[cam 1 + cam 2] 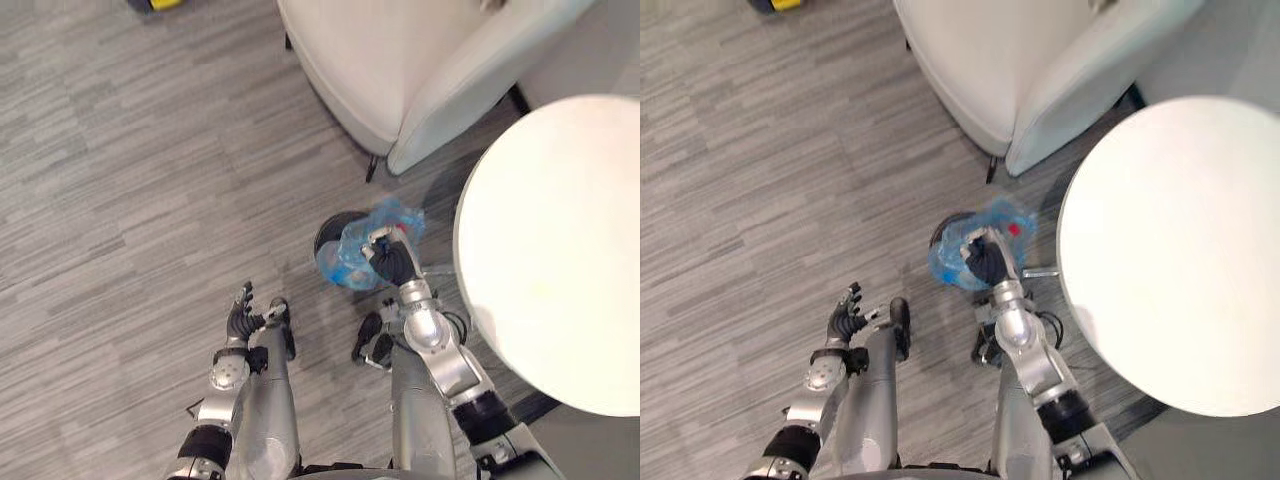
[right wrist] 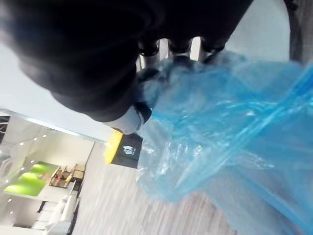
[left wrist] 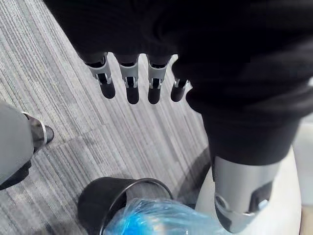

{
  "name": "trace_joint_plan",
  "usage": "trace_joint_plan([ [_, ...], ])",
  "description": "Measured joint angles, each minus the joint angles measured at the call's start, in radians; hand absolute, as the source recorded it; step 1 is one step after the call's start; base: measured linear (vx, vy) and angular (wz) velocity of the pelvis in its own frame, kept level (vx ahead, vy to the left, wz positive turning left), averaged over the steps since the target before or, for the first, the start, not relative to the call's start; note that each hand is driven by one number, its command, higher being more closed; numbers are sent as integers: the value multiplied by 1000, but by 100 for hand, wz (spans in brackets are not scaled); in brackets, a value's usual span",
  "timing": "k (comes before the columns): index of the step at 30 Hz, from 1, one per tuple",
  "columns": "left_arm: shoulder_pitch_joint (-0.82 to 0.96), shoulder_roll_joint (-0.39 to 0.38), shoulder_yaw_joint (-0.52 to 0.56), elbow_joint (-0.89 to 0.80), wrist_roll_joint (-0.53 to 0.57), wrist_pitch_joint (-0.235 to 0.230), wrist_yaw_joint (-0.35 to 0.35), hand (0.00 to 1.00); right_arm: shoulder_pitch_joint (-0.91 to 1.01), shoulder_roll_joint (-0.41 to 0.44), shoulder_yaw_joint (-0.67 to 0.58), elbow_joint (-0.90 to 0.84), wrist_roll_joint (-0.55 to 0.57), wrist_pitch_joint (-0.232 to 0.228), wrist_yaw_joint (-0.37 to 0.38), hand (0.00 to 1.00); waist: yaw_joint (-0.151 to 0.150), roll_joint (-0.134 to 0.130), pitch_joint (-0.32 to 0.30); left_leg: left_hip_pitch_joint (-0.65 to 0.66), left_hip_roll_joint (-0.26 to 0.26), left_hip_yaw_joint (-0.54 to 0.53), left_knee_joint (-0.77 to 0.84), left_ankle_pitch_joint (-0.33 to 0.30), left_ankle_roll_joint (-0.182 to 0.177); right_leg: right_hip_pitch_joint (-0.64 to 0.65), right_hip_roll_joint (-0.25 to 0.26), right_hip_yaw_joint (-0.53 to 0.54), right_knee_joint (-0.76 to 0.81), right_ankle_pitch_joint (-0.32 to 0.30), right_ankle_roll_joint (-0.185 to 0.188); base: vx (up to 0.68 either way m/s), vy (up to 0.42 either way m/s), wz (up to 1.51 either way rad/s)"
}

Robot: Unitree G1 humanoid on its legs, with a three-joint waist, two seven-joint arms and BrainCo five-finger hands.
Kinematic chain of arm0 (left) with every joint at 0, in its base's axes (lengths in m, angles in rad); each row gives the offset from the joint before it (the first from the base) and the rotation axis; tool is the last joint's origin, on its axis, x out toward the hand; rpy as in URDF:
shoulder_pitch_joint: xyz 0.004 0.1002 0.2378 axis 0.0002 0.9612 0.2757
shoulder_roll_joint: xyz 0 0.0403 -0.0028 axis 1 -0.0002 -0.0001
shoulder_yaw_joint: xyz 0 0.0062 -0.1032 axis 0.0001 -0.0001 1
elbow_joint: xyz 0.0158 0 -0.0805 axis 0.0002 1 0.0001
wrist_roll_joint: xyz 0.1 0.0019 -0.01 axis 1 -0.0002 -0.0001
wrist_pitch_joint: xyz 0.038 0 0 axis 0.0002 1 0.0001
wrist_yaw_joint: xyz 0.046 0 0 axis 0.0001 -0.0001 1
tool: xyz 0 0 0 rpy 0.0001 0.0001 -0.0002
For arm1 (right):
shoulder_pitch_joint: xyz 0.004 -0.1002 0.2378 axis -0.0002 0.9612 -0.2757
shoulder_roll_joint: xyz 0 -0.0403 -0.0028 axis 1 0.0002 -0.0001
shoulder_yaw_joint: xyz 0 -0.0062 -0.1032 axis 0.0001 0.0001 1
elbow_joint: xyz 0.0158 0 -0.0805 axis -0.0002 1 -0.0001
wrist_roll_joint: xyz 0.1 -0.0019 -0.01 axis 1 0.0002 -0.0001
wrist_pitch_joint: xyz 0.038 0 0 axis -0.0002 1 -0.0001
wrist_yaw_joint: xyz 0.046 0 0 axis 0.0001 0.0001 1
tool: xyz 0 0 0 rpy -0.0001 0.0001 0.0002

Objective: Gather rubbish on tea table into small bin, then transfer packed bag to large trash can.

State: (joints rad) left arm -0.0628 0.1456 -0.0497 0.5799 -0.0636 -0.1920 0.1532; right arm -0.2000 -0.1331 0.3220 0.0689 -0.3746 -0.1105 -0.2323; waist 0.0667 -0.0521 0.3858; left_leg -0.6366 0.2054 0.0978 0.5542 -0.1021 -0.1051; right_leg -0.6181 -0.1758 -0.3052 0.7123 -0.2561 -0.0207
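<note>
One blue bag (image 1: 352, 265) is being lifted out of the small bin (image 1: 327, 238), its plastic bunching up above the dark rim. The right hand (image 1: 390, 262) is holding that bunched top. In the right wrist view its fingers (image 2: 180, 55) are curling into the crumpled film while the thumb is pressing against it from the other side. A small red spot (image 1: 401, 229) is showing on the plastic just past the hand's fingertips. The bin is standing on the floor (image 1: 120, 180) directly under the hand. To the hand's right, the round white surface (image 1: 560, 250) is lying near, its edge apart from the bin. Ahead of the hand, beyond the bin, a pale armchair (image 1: 400, 70) is standing. Off to the hand's left, the left hand (image 1: 240, 318) is hanging over the floor with its fingers straight, holding nothing. In the left wrist view the bin is lying ahead of its fingertips.
</note>
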Motion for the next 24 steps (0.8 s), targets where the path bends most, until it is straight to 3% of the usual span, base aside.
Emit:
trace_joint_plan([
  [5, 46, 24, -81, 98, 41, 14, -24, 0, 57, 4, 3, 16, 9, -1, 45, 100, -4, -24, -73, 153, -39, 17, -182, 58, 4, 132, 3, -5, -149, 43, 23, 131, 26, 6],
  [10, 103, 28, -117, 107, 86, 19, -43, 0, 114, -14, -13, 28, 16, -10, 98, 100, -6, -20, -144, 320, -66, 30, -349, 110, 12, 288, 20, -15, -306, 94, 39, 170, 46, 0],
  [13, 136, 33, -135, 94, 116, 18, -46, 0, 132, -25, -12, 28, 33, -28, 131, 100, -23, -19, -178, 402, -77, 32, -425, 125, 11, 370, 25, -24, -374, 111, 51, 119, 55, 4],
  [18, 206, 39, -137, -11, 117, 16, -64, 0, 157, -26, -12, 23, 99, -45, 179, 100, -25, 11, -233, 512, -85, 46, -528, 151, 12, 483, 53, -26, -499, 156, 68, 81, 33, -4],
  [24, 248, 45, -136, -155, 124, 6, -65, 0, 167, -46, -10, 8, 162, -48, 218, 100, -22, 40, -273, 564, -87, 44, -589, 167, 12, 529, 65, -29, -547, 168, 73, 26, 14, 1],
])
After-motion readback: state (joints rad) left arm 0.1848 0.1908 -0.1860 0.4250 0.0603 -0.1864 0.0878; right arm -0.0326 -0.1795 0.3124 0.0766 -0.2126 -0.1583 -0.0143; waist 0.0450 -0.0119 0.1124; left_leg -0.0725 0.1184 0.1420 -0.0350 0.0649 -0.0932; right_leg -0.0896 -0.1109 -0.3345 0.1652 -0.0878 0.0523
